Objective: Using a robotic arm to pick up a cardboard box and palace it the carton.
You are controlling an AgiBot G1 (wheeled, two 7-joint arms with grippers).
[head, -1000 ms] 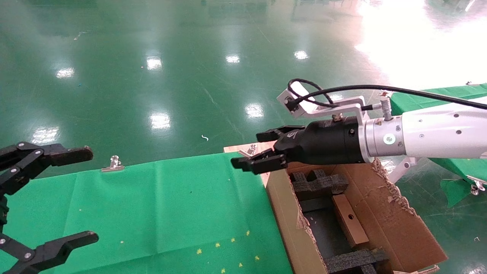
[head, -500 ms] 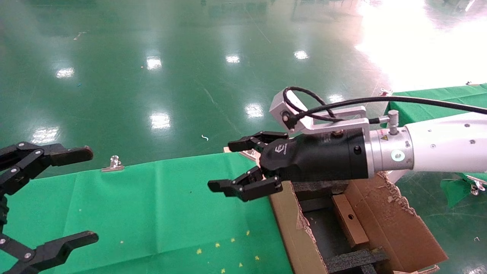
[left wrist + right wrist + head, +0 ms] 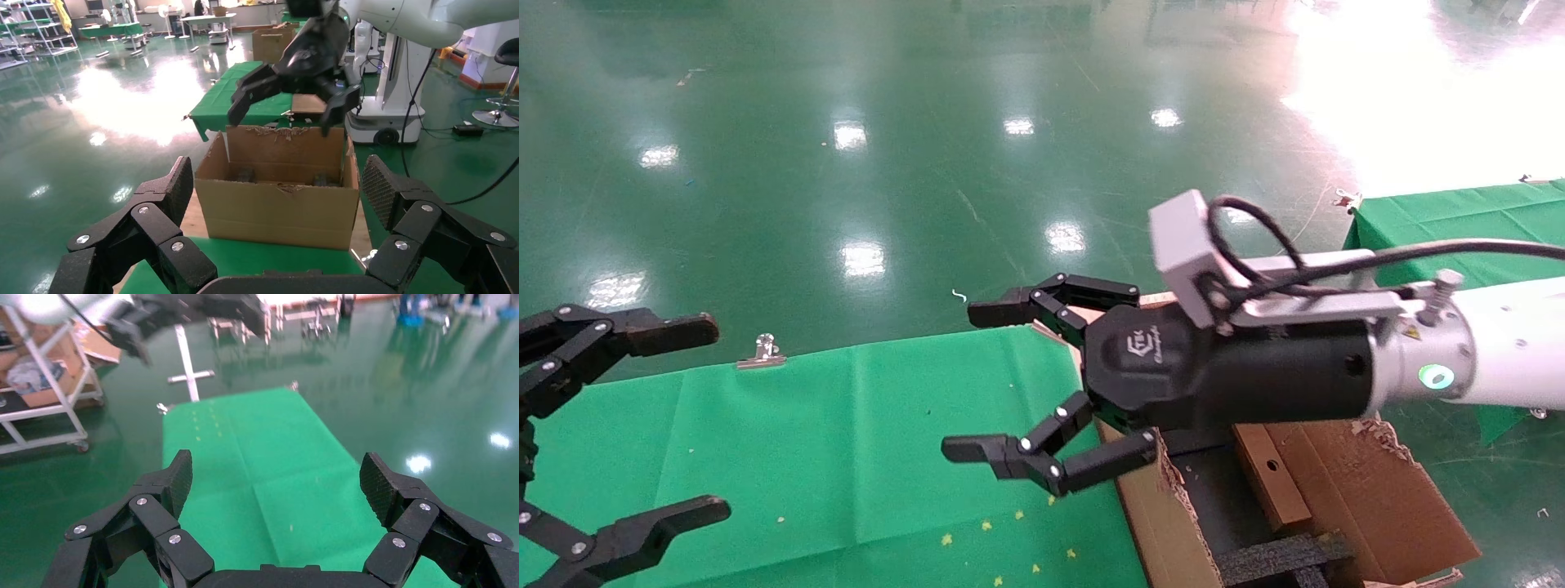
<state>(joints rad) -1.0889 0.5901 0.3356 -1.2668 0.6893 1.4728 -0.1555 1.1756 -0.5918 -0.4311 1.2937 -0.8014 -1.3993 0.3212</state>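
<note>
From my console, the robotic arm (image 3: 1508, 351) reached in from the right, and its right gripper (image 3: 977, 380) hung with fingers spread wide and nothing between them, over the near-left edge of the carton (image 3: 1369, 490) where it meets the green cloth (image 3: 846, 441). The cardboard box (image 3: 1271, 474) lay inside the carton, leaning against the inner wall with its round hole facing up, just beyond a black foam block (image 3: 1279, 559). I judged the placing done and the step in hand to be clearing away. To do it well I wanted the fingers kept apart and the wrist lifted straight up before any swing, since the lower finger sat close to the torn cardboard rim and a snag could shift the carton. The left gripper (image 3: 707, 418) was parked, also spread and empty, over the cloth's far left
</note>
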